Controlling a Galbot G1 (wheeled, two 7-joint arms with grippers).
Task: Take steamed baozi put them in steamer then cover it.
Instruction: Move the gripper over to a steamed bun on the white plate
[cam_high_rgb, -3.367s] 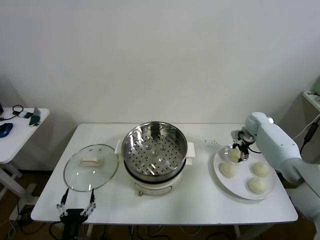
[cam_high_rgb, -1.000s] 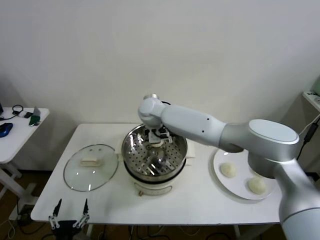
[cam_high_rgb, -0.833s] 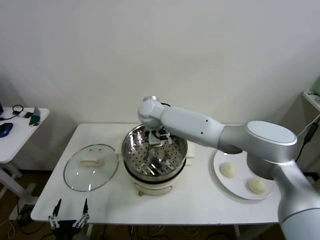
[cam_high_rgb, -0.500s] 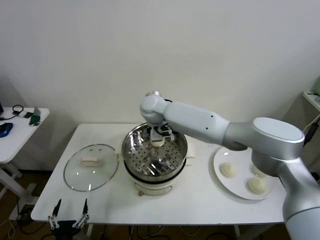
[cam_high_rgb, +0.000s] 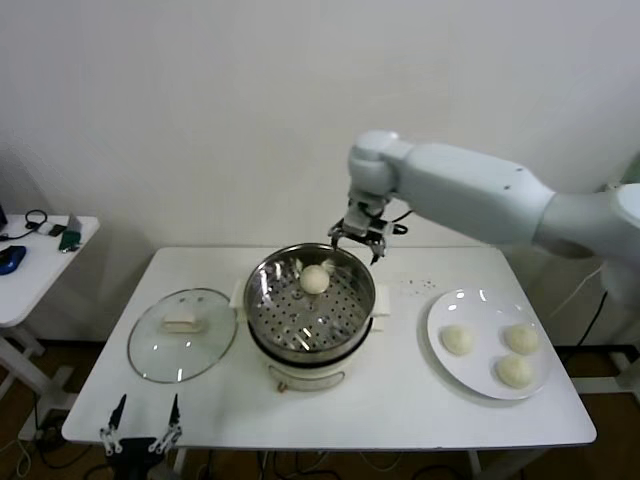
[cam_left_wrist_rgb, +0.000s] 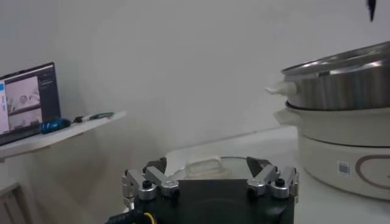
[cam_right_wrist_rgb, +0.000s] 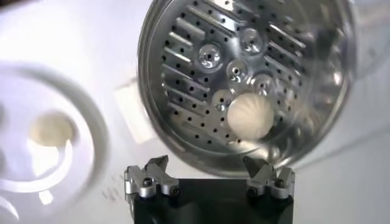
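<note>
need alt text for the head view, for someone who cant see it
One baozi sits in the open steamer mid-table, with the right pincer open and empty just above its far rim. Three more baozi wait on a white plate to the right; the glass cover lies left, and the left pincer idles open at the table's near edge.

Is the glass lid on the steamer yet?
No, the glass lid lies on the table left of the open steamer.

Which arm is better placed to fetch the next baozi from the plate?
The right, probably. The right gripper hangs open and empty above the steamer, on the same side as the plate with three baozi. The left gripper sits low at the table's near-left edge, in front of the lid.
</note>
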